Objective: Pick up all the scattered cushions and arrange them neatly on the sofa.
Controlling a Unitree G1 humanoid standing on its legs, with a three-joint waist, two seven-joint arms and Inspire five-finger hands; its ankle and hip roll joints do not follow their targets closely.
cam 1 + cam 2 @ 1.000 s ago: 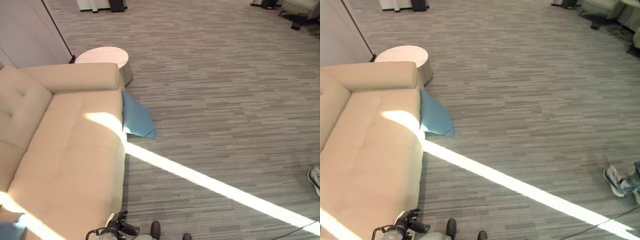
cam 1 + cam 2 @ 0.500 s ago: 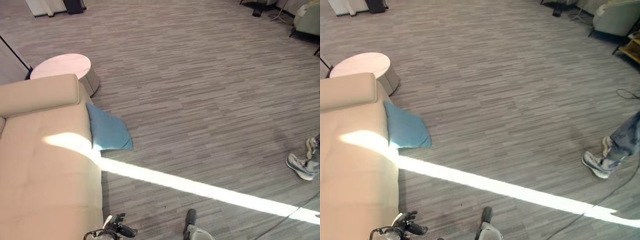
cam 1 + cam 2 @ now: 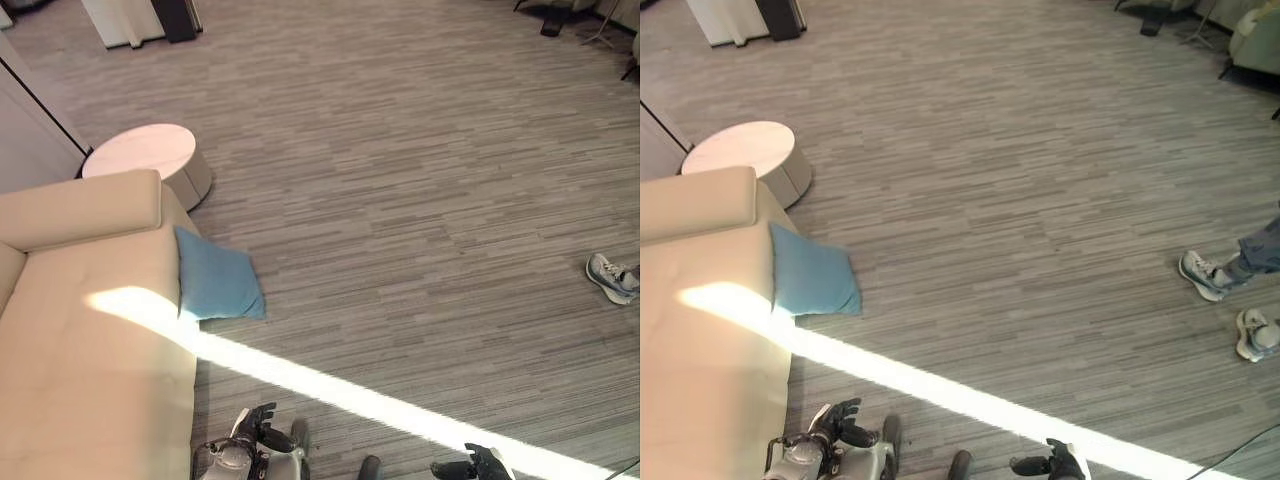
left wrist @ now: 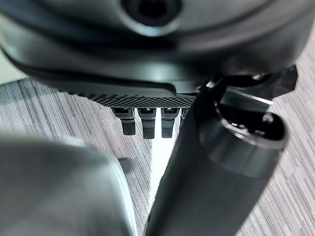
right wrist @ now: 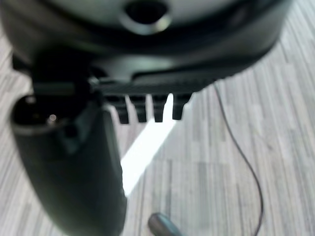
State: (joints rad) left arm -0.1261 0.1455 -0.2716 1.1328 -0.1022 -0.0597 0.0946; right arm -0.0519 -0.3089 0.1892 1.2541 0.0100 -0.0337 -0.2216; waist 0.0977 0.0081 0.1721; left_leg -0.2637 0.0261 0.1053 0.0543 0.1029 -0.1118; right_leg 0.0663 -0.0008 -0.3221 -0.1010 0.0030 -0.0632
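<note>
One blue cushion (image 3: 217, 286) lies on the floor (image 3: 420, 200), leaning against the right side of the sofa (image 3: 90, 340), just below the armrest end. A round side table (image 3: 150, 155) sits farther off, past the sofa's far corner. A sunlight stripe crosses the floor and the sofa seat, between robot and cushion.

Left robot hand (image 3: 255, 432) hangs low at the near edge, close to the sofa's near right corner; fingers loosely spread, holding nothing, and its wrist view shows straight fingertips over bare floor. Right robot hand (image 3: 475, 465) is at the near edge, further right, also empty with fingers relaxed.

Key relation: the cushion lies far and slightly left of the left robot hand, well apart from it and out of reach for now. It is much further from the right robot hand, so the left arm looks the better pick. The cushion is roughly square, its flat face tilted against the sofa side, one edge on the floor, so no clear long axis.

A person's shoes (image 3: 1205, 277) show at the right, well away.

Likely step: approach the cushion; no grasp has begun.
</note>
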